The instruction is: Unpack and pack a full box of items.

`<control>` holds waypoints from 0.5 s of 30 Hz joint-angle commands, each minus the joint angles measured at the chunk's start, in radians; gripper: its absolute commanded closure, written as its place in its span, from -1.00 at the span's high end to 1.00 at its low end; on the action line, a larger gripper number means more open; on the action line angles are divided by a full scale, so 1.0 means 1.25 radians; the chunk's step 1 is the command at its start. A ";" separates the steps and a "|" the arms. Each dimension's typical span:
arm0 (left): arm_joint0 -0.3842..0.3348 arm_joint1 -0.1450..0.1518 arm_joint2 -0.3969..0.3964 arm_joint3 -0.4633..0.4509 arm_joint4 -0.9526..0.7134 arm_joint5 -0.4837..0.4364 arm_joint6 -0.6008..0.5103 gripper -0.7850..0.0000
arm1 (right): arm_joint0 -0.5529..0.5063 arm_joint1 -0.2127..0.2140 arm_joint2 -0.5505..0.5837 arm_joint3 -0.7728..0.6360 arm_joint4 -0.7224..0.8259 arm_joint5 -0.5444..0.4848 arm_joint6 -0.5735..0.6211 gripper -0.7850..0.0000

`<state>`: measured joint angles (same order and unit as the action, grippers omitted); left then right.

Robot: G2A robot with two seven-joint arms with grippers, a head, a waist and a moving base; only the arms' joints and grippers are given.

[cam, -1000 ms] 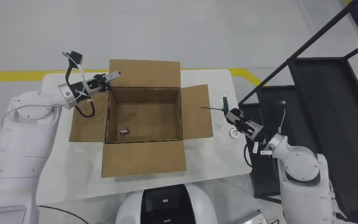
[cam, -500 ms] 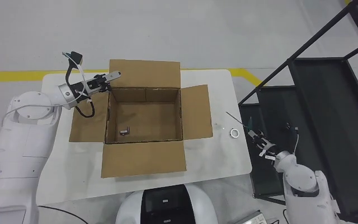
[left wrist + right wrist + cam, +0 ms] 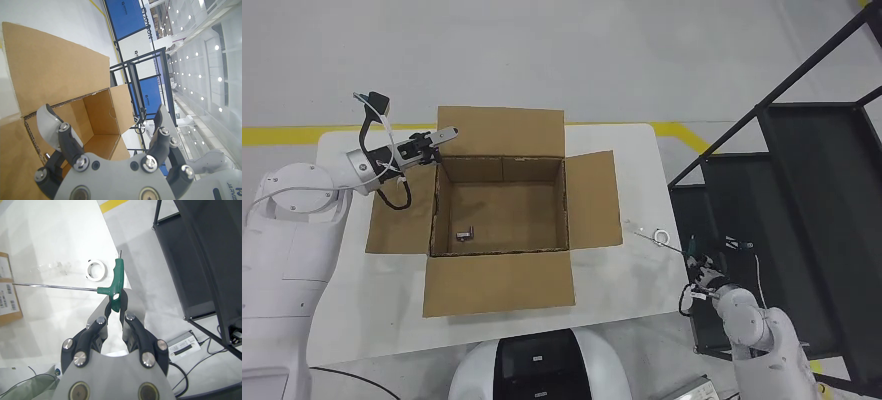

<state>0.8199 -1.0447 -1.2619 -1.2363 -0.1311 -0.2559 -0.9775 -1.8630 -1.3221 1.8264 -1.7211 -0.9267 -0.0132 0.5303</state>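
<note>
Two grippers are seen at one white table (image 3: 622, 290), with an open cardboard box (image 3: 500, 210) set at its centre, all four flaps folded outward. The left gripper (image 3: 445, 133) is held at about 11 o'clock from the box, over the corner where the far and left flaps meet. In the left wrist view its jaws are spread wide with nothing between them, and the left gripper (image 3: 102, 113) is aimed across the box's hollow interior (image 3: 98, 113). A small metal part (image 3: 464, 236) is seen lying on the box floor, near its 8 o'clock corner.

At about 4 o'clock from the box, at the table's right edge, the right gripper (image 3: 697, 262) is clamped on the green handle of a T-handle hex key (image 3: 117, 281). The lower end of the handle is pinched between the jaws of the right gripper (image 3: 115, 306), and the long steel shaft is pointed toward the box's right flap. Whether the shaft touches the tabletop cannot be told. A white ring (image 3: 95, 270) is seen lying on the table just beside the shaft, at 3 o'clock from the box. A black metal rack (image 3: 802, 200) stands off the table at 3 o'clock.
</note>
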 commanded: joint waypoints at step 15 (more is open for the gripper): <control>0.000 0.000 0.000 0.000 0.000 0.000 0.000 1.00 | 0.062 -0.014 -0.160 0.079 -0.210 0.189 -0.108 -1.00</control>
<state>0.8199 -1.0447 -1.2619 -1.2363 -0.1311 -0.2559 -0.9775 -1.7892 -1.3388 1.6314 -1.6274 -1.1833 0.2215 0.3977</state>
